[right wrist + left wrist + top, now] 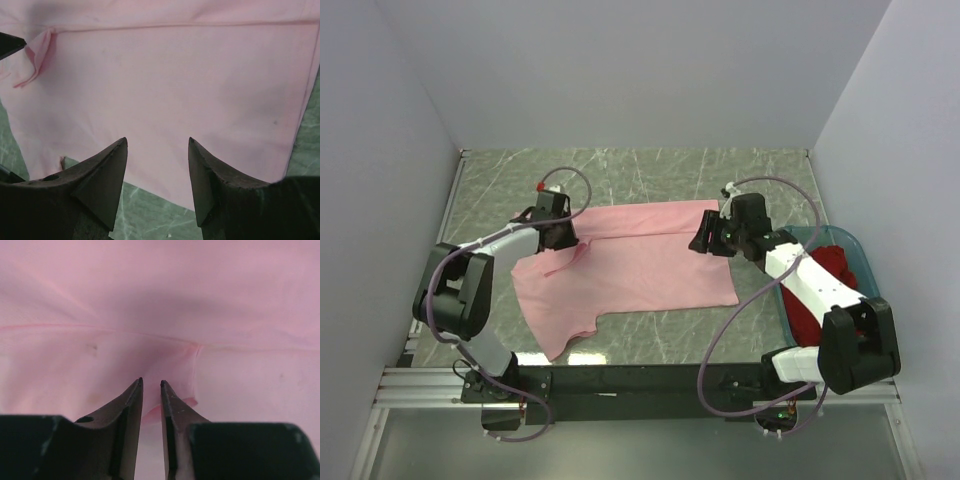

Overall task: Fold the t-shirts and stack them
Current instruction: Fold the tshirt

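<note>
The light pink t-shirt point(640, 265) lies spread flat on the green marble table. My left gripper point(561, 236) is low over the shirt's left part, beside a small raised fold point(192, 401). Its jaws stand a narrow gap apart with pink cloth point(150, 315) showing behind them, and nothing is pinched. My right gripper point(704, 238) is open and empty over the shirt's right edge point(165, 165), fingertips well above the cloth. The bright red t-shirt point(830, 285) lies crumpled in the teal tub point(865, 262) under my right arm.
White walls close in the table on the left, back and right. The tub stands at the right edge. Bare green tabletop point(650, 170) lies behind the shirt and also point(650, 345) in front of it. The black rail runs along the near edge.
</note>
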`<state>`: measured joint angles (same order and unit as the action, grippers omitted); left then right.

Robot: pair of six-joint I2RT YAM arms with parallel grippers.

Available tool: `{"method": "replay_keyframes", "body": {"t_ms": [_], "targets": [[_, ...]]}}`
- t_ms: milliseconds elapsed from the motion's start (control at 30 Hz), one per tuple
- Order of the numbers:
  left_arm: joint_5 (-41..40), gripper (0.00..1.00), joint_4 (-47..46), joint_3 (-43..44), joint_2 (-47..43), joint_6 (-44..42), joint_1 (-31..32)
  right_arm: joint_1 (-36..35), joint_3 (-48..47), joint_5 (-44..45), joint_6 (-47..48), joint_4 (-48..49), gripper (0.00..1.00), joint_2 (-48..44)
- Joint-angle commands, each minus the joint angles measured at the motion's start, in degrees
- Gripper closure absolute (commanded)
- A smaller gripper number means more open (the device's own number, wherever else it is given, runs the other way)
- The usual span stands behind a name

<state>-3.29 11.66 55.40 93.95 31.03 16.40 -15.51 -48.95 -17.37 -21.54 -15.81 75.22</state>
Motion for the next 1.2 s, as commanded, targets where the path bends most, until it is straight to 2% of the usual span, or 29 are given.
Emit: {"method": "replay_keyframes", "body": {"t_ms": [0,367,500,633,700,800,967,1167], "targets": [[1.01,0.74,-3.39,-1.95,0.88,1.93,2.22,-0.84,1.4,-0.39,-0.7,2.81,0.41,-1.48],[-1.81,0.73,-0.15,-4.51,3.25,2.55,6.62,-1.02,3.86,-0.39,0.62,3.42,0.41,0.01],[-3.21,0.72,1.96,-3.28,0.8,3.95,6.62,-1.02,3.16,0.05,1.41,2.55,0.41,0.89],[-5.23,0.63,6.61,-0.91,-5.95,5.36,6.62,-1.02,1.32,2.33,2.64,1.23,0.41,2.55],[-7.25,0.55,8.46,-0.29,-9.82,6.23,6.54,-1.1,0.26,3.13,2.47,0.96,0.41,3.78],[-9.36,0.5,9.69,-0.38,-12.21,7.03,6.01,-1.02,-0.97,4.09,1.33,1.92,0.41,5.37],[-8.93,0.58,9.53,-2.13,-11.69,8.08,2.94,-1.02,-2.64,4.62,-2.8,2.1,0.42,11.08],[-3.92,0.58,4.17,-5.38,-8.0,8.96,-0.93,-1.1,-4.49,4.01,-5.26,2.72,0.42,16.71]]}}
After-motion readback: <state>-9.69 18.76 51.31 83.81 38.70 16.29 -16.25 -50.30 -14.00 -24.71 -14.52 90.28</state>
